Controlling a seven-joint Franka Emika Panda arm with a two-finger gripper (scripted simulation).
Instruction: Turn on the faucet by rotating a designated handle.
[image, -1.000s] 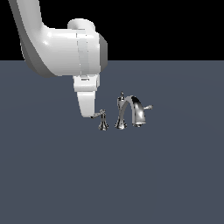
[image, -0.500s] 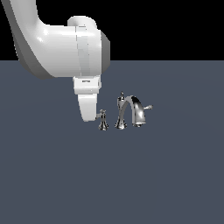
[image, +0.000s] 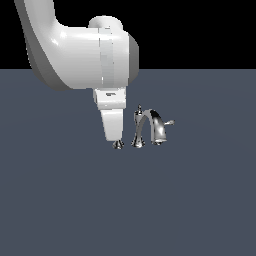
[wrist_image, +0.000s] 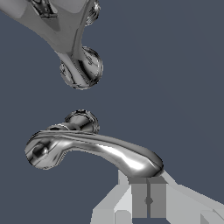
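Observation:
The chrome faucet (image: 151, 125) stands on the dark floor, with an arched spout, a pointed finial and a short lever stub (image: 170, 122) on the exterior view's right. The handle (wrist_image: 96, 151) is a long slim chrome lever on its own small pedestal. In the exterior view only the handle's flared base (image: 118, 145) shows below my fingers. My gripper (image: 114, 136) points down over that post with its fingers pressed together. In the wrist view the gripper (wrist_image: 148, 180) is shut, and its tips sit right at the lever's far end. The spout (wrist_image: 74, 48) lies beyond the handle.
A flat dark grey floor (image: 200, 200) spreads around the faucet. My bulky white arm (image: 80, 55) hangs above the faucet on the exterior view's left.
My gripper has moved down and toward the exterior view's right. It now covers the handle's upper part, which stood free beside the fingers before. The faucet has not visibly moved.

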